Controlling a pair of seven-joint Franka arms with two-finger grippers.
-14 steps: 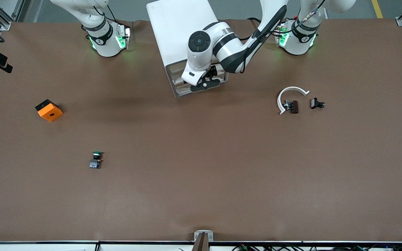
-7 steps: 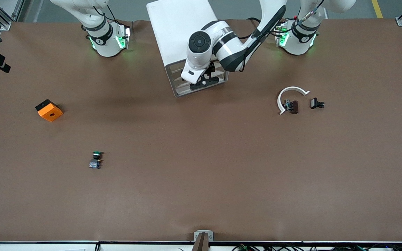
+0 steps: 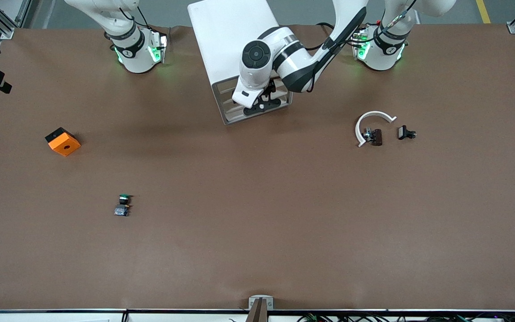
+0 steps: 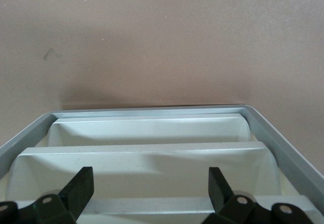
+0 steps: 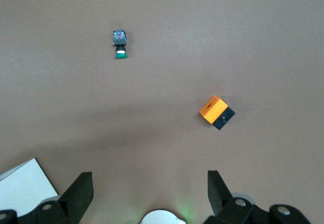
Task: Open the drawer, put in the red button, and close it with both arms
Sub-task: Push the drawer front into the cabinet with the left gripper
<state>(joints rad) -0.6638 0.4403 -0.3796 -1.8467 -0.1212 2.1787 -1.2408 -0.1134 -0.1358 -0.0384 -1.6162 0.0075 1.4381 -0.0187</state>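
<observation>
The left gripper (image 3: 263, 103) is at the front of the white cabinet (image 3: 233, 40), which lies between the two arm bases. Its fingers (image 4: 78, 188) are spread wide and they hold nothing. In the left wrist view the cream drawer fronts (image 4: 147, 158) lie one after the other inside the grey frame, just under the open fingertips; whether the fingers touch a front cannot be told. All the drawers that show look pushed in (none stands out of the frame in the front view).

The right arm waits, raised near its base. Its gripper (image 5: 147, 193) is also wide open and empty, and it hangs over bare table, looking down on the orange cube (image 3: 62, 141) and the green-capped button (image 3: 123, 205).

The orange cube with a hole lies toward the right arm's end of the table. The green-capped button lies nearer to the front camera than the cube.

Toward the left arm's end of the table lies a white curved piece (image 3: 370, 123), and just inside its curve a small dark block (image 3: 374, 136). Its colour is hard to read, so it cannot be said whether this is the red button. Beside it lies a small black part (image 3: 405, 133).
</observation>
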